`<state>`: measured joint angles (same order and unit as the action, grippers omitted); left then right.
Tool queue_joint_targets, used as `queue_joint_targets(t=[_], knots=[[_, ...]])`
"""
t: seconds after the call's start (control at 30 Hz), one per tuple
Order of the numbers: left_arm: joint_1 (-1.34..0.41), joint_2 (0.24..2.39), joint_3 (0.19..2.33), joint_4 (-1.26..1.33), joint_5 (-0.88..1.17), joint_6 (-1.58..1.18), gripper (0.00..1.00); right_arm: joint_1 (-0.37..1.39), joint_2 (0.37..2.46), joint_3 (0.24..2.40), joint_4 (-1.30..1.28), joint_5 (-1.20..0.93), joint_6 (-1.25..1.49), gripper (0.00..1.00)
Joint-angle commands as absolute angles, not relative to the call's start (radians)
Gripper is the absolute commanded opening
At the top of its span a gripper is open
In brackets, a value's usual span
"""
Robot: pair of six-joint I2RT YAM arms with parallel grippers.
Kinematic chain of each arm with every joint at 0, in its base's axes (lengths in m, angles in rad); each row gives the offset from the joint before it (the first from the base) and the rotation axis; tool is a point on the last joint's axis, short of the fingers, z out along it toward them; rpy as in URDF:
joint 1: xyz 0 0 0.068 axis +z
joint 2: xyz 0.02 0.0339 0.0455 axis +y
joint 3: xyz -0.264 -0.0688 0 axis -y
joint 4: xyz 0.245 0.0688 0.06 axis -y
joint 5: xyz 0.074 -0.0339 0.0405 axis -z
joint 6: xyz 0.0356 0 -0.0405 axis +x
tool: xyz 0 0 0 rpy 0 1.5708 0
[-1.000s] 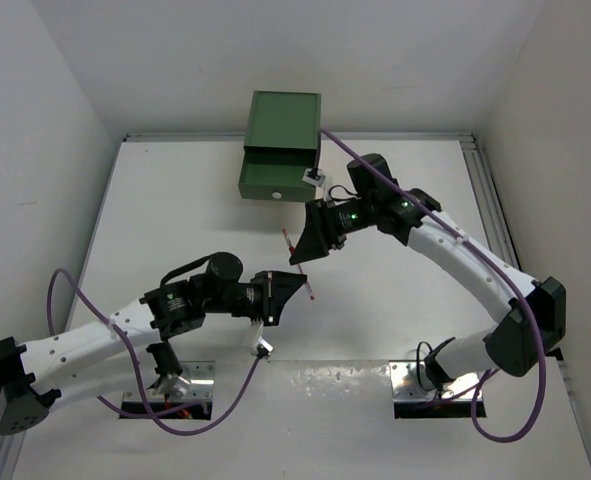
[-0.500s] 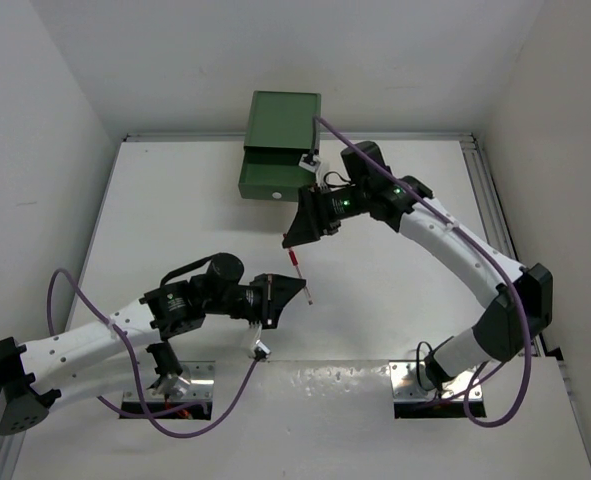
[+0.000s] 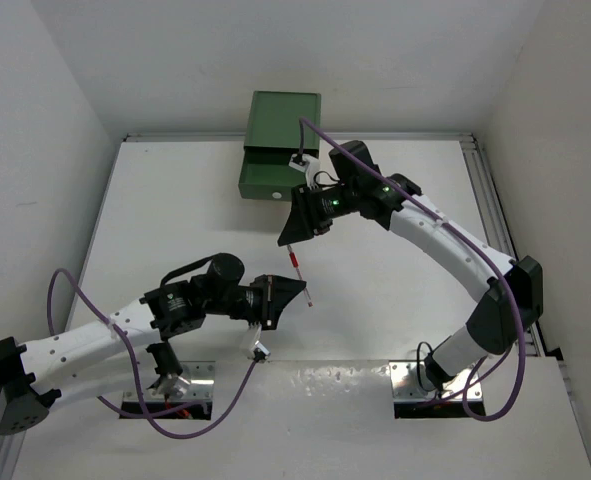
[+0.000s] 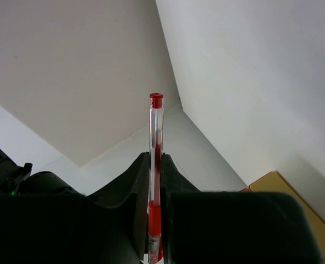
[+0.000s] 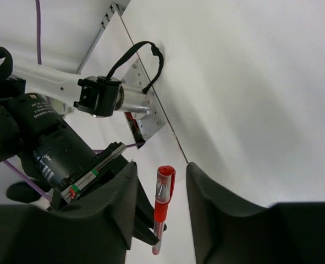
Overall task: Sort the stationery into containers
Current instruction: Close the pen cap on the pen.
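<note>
**Workspace layout**

The cabinet (image 3: 283, 118) stands at the far edge of the table (image 3: 175, 220), its drawer (image 3: 273, 183) projecting nearward. Before the drawer, the pen (image 3: 297, 266) spans between the right gripper (image 3: 289, 238), behind, and the left gripper (image 3: 295, 291), in front.

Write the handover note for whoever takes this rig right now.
Grippers: the left gripper is shut on the red pen, holding it up off the table. The right gripper is open, its jaws either side of the pen's capped end, not gripping.
Containers: the green cabinet stands at the table's far edge; its drawer looks pulled out.
Done: pen lifted.
Left: pass it to the right gripper, then drop it in the drawer.
</note>
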<state>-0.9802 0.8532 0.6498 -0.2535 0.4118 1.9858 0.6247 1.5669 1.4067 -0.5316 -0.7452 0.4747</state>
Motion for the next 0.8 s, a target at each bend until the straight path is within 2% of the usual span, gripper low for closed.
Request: queue_joint_targets(t=[0.0, 0.23, 0.77], knots=[[-0.977, 0.85, 0.69, -0.245, 0.44, 2.195, 0.0, 0.637, 1.571, 1.451, -0.499, -0.745, 0.462, 0.35], [-0.976, 0.851, 0.689, -0.238, 0.413, 2.183, 0.0, 0.643, 1.565, 1.428, -0.509, -0.744, 0.436, 0.0], [-0.882, 0.867, 0.684, -0.18, 0.368, 2.144, 0.0, 0.669, 1.509, 1.342, -0.523, -0.753, 0.4, 0.0]])
